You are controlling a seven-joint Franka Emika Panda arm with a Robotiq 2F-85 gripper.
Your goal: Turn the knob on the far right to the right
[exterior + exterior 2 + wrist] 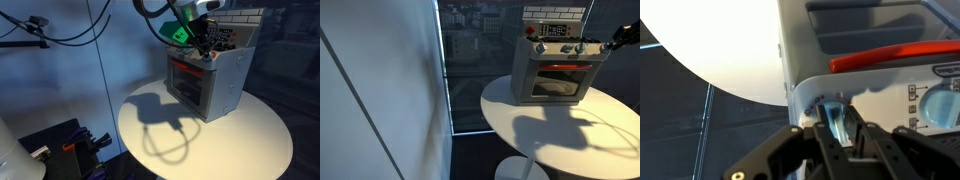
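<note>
In the wrist view the small light-blue knob (839, 124) sits at the end of the grey toy oven's (870, 30) knob row. My gripper (838, 113) is closing on it, one dark finger (824, 122) on each side. In both exterior views the arm reaches the oven's upper front corner. There the gripper (205, 50) (611, 42) covers the knob. The oven (222, 85) (556, 72) stands upright on a round white table (230, 145) (575, 135).
A red door handle (890, 57) runs across the oven front below the knobs, and another blue knob (940, 106) sits further along the row. A glass wall (470, 60) stands beside the table. Cables (60, 30) hang overhead, with black equipment (60, 148) on the floor.
</note>
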